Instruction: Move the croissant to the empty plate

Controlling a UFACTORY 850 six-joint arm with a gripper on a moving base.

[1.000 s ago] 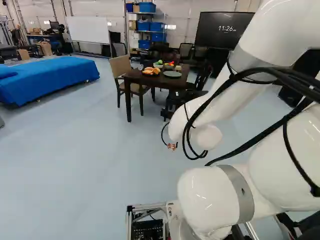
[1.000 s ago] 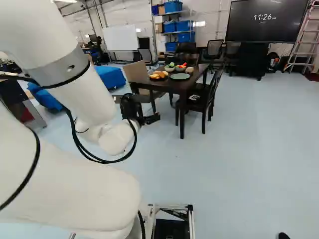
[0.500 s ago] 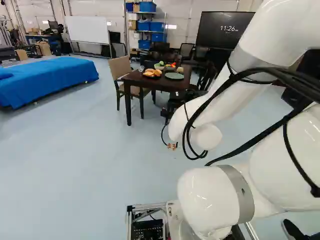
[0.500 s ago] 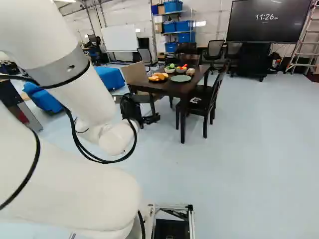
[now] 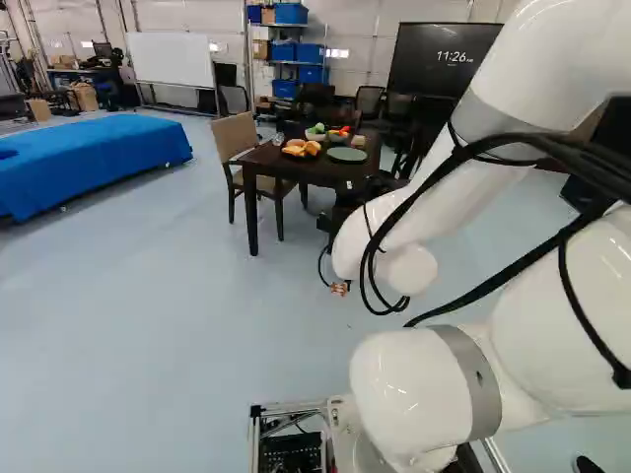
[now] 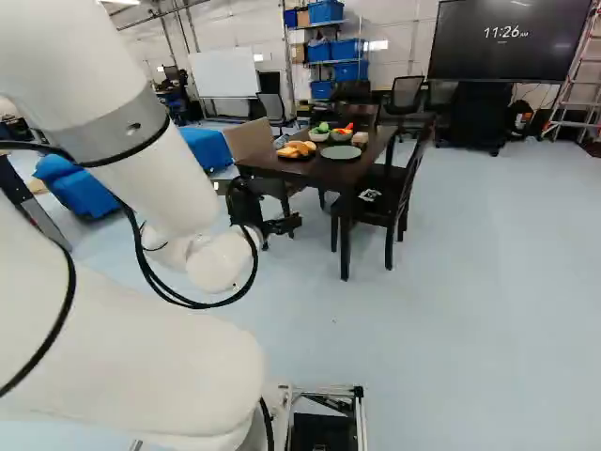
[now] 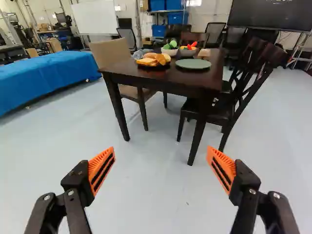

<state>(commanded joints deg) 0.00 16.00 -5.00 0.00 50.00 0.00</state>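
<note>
Pincer (image 6: 280, 226) gapes; one green plate (image 7: 193, 64), two bowls (image 7: 170, 52).

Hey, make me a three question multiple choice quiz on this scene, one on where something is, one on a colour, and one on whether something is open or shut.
1. Where is the green plate?
A) on a chair
B) on the table
C) on the floor

2. What colour are the pads of the jaws?
A) orange
B) green
C) white

3. How do the jaws stand?
A) shut on the plate
B) shut on nothing
C) open and empty

1: B, all three views show the plate lying on the tabletop.
2: A, the wrist view shows both pads orange.
3: C, in the wrist view they stand wide apart with nothing held between them.
</note>
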